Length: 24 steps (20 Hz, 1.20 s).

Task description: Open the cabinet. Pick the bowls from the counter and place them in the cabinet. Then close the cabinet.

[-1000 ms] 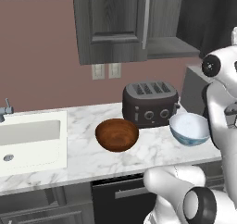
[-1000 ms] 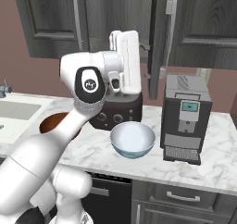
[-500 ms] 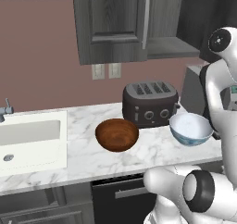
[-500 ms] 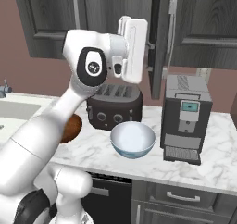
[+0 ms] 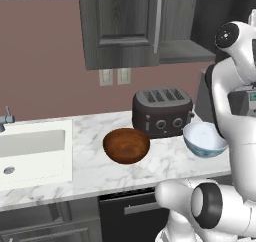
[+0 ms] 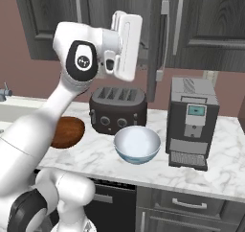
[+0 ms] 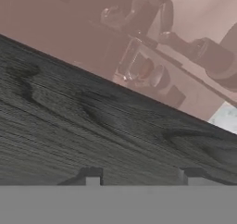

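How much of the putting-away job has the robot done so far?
Done: the cabinet looks open, with its grey shelf showing. In hand: the jaws are up close against dark cabinet wood, holding no bowl. Left: the brown bowl and the blue-and-white bowl both sit on the counter. Each has to go onto the shelf, then the cabinet gets closed.

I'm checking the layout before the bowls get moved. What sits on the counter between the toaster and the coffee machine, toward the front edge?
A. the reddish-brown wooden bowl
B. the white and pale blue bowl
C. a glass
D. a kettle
B. In the right base view the white and pale blue bowl rests on the counter in front of the gap between the toaster and the coffee machine.
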{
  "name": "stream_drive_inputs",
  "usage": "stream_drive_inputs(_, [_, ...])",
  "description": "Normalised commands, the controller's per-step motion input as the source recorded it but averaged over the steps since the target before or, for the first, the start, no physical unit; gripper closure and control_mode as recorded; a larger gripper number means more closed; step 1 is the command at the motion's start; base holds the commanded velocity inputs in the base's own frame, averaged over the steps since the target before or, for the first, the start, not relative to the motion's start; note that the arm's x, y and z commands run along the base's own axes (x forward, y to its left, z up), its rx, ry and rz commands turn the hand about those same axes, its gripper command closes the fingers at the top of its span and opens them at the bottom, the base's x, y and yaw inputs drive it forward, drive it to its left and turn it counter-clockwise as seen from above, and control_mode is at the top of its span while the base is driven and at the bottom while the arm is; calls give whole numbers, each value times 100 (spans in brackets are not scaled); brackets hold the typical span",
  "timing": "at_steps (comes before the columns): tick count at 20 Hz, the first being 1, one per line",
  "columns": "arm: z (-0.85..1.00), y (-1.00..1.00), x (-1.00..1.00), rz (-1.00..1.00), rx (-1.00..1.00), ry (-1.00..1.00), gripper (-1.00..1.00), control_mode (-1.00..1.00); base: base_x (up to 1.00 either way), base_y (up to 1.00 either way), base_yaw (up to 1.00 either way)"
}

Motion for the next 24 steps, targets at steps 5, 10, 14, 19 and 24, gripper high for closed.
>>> stream_drive_inputs(5, [0, 28, -36, 1, 0, -1, -100, -100, 0, 0, 0])
stream_drive_inputs(10, [0, 52, -33, 7, -7, 0, -100, -100, 0, 0, 0])
stream_drive_inputs(14, [0, 60, -11, 9, -7, 3, -100, -100, 0, 0, 0])
stream_drive_inputs(19, [4, 14, -17, 6, -7, 25, -100, -100, 0, 0, 0])
stream_drive_inputs(24, [19, 14, -12, 5, -14, 36, -100, -100, 0, 0, 0])
